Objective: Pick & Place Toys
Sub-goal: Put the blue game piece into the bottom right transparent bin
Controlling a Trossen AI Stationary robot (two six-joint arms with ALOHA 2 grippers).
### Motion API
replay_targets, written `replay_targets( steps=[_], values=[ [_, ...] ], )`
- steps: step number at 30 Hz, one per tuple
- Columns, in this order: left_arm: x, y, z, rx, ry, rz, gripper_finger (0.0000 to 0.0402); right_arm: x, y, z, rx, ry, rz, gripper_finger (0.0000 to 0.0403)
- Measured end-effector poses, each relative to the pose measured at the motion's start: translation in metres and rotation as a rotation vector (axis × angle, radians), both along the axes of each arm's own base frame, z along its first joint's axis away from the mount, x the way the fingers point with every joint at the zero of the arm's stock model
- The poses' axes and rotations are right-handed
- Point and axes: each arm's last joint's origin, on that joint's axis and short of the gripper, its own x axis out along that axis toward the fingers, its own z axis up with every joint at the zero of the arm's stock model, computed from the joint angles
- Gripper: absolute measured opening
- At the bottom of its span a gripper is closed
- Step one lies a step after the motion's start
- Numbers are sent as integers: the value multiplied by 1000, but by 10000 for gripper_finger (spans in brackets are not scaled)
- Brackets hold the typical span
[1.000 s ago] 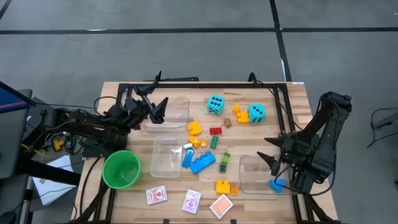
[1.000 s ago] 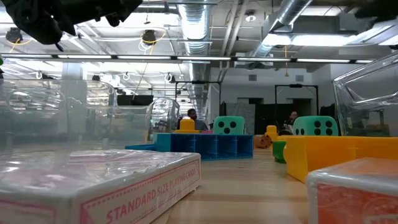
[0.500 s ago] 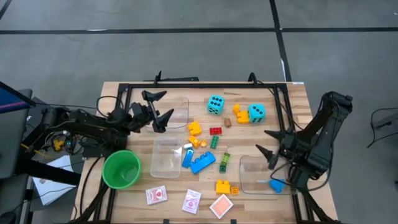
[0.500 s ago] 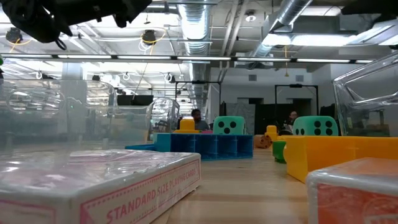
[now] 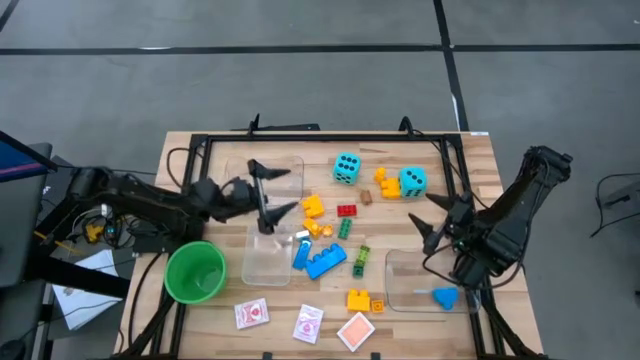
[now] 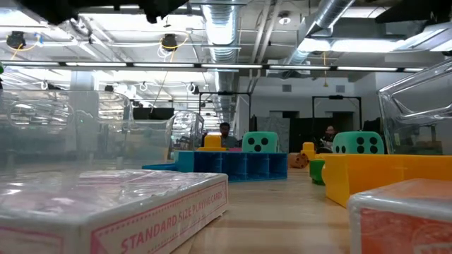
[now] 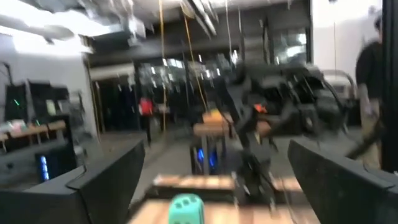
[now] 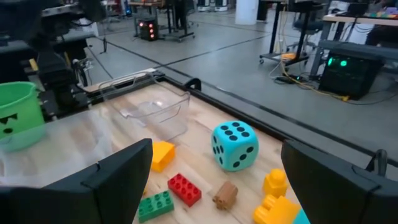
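Note:
Two cyan dice (image 5: 347, 167) (image 5: 412, 181) rest on the wooden table's far middle. Between the arms lie loose bricks: orange (image 5: 313, 206), red (image 5: 346, 210), green (image 5: 361, 258), a large blue one (image 5: 325, 262) and a yellow one (image 5: 358, 299). Three red-and-white card packs (image 5: 308, 323) lie along the near edge. My left gripper (image 5: 276, 190) hangs open in the air between two clear bins, pointing at the bricks. My right gripper (image 5: 432, 217) hangs open right of the bricks, near one die (image 8: 234, 145). Neither holds anything.
A green cup (image 5: 195, 271) stands near left. Clear bins stand at far left (image 5: 285, 168), in the middle (image 5: 268, 252) and near right (image 5: 410, 280), the last holding a blue piece (image 5: 445, 297). A black frame (image 5: 330, 135) borders the table.
My left gripper has swung away from the far-left bin toward the bricks at the table's middle, its fingers tipping up to about level. My right gripper has moved from over the near-right bin toward the far edge and the dice. Both stayed open. No toy has moved.

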Motion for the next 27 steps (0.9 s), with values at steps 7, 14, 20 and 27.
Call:
replay_targets(
  steps=[7, 14, 20, 27],
  values=[
    [23, -33, 6, -6, 133, -14, 392, -2, -7, 5, 15, -37, -13, 347],
    [48, -73, 4, -18, 311, -116, 392, -8, -13, 13, 16, -108, 2, 347],
    [71, -111, -2, -16, 492, -83, 392, -5, -10, 29, -13, -117, 24, 347],
    [91, -134, -23, -104, 641, -70, 392, 4, 4, 41, -76, -93, 63, 347]
  ],
)
